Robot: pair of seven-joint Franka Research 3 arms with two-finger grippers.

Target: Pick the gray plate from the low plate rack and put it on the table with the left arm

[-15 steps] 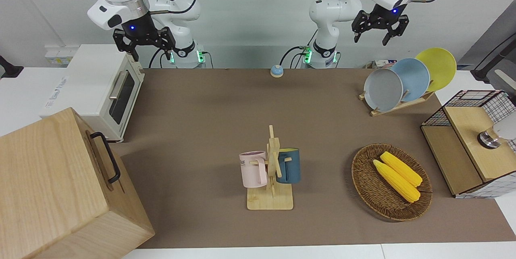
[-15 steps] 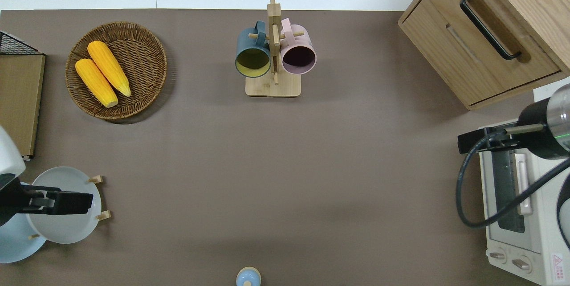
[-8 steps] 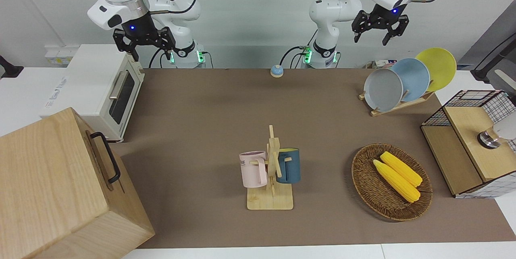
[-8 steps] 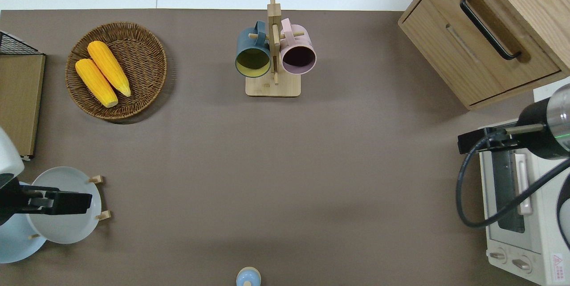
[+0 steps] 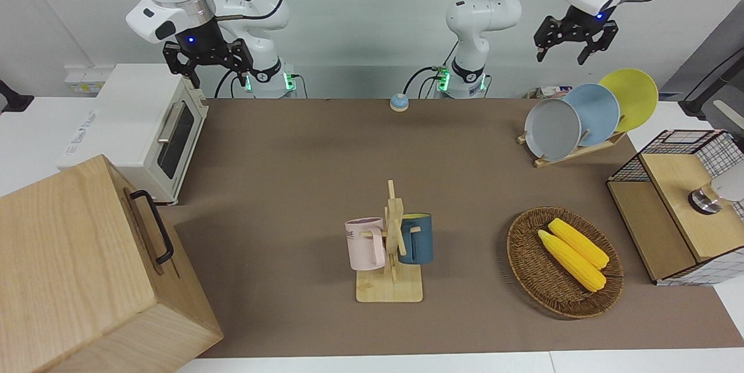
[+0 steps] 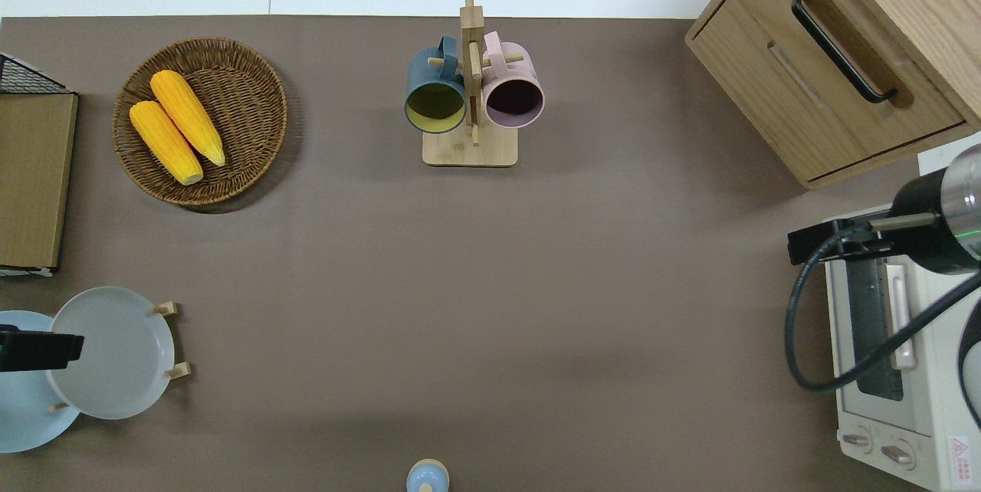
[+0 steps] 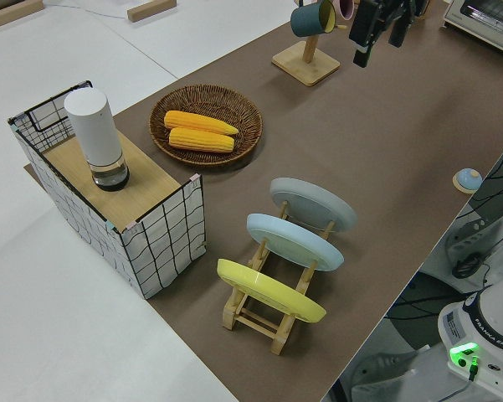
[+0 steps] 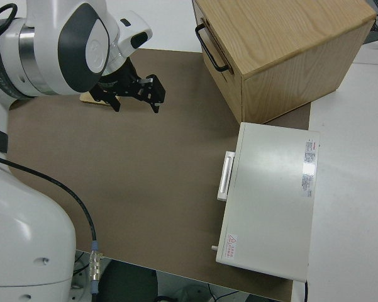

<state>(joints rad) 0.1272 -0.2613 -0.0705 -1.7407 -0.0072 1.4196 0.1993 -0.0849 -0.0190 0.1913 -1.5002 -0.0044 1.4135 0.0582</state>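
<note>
Your left gripper [image 5: 573, 50] hangs with fingers spread, at one o'clock above the gray plate [image 5: 553, 129] in the low plate rack [image 5: 572, 153] on the brown table [image 5: 302, 175]; your right arm is parked.

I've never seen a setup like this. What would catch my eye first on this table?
Probably the three plates standing on edge in the low plate rack at the left arm's end of the table: yellow plate, light blue plate and gray plate, with the left end effector open in the air above them. Next, two bright yellow corn cobs in a wicker basket, farther from the robots.
</note>
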